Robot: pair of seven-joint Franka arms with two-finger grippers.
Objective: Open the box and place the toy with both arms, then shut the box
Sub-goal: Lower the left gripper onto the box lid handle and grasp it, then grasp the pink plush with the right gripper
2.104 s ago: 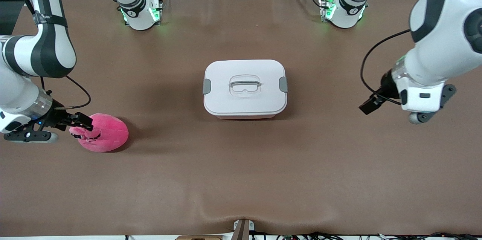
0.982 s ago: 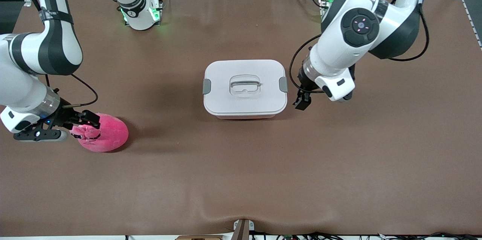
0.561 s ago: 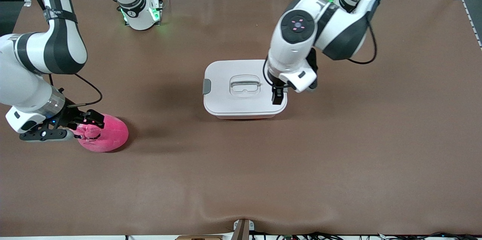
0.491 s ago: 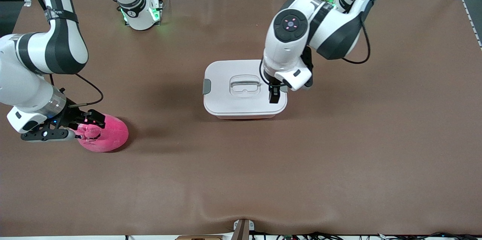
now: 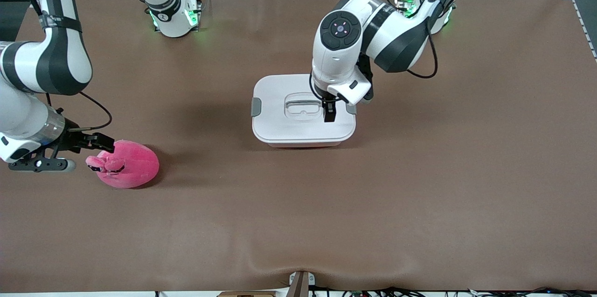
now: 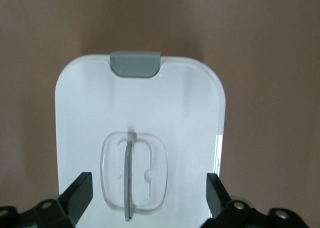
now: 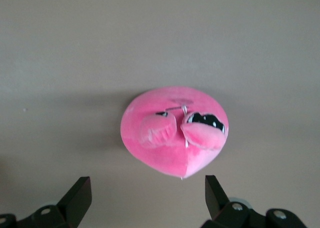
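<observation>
Box [image 5: 303, 109]: rigid, I'd grip its handle [image 6: 129, 180], left gripper [image 6: 145, 195] wide above. Toy [image 5: 126, 164]: soft, light; right gripper [image 7: 145, 195] wide.

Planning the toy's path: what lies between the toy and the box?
Nothing: the front view shows only bare brown table between toy and box.

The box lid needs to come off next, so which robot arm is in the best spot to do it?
The left arm. Its open left pincer hangs right over the box beside the handle. The right pincer is away by the toy.
</observation>
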